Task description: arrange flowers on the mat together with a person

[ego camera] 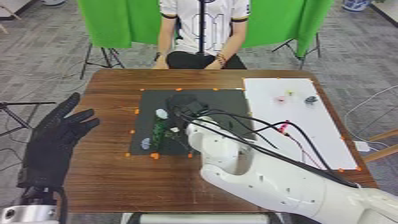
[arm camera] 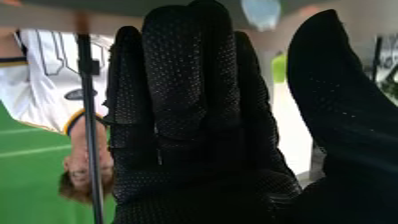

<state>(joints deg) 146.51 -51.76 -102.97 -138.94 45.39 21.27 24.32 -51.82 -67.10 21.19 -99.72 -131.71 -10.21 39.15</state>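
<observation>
Above the black mat point(ego camera: 224, 97), the right hand point(ego camera: 184, 104) is held with fingers curled and thumb wide; by a low sweep, the mat's white flower point(ego camera: 162, 113) could be displaced.

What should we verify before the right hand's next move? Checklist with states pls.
1. Right hand free: not ok, fingers curled, green sprig gripped.
2. Left hand off the black mat: ok, out to its left.
3. Person's hands off the mat: ok, at the table's far edge.
4. Mat under the right hand unoccupied: cannot tell, hand covers it.
5. All flowers on the black mat: not ok, pink flower and yellow flower lie on the white sheet.
</observation>
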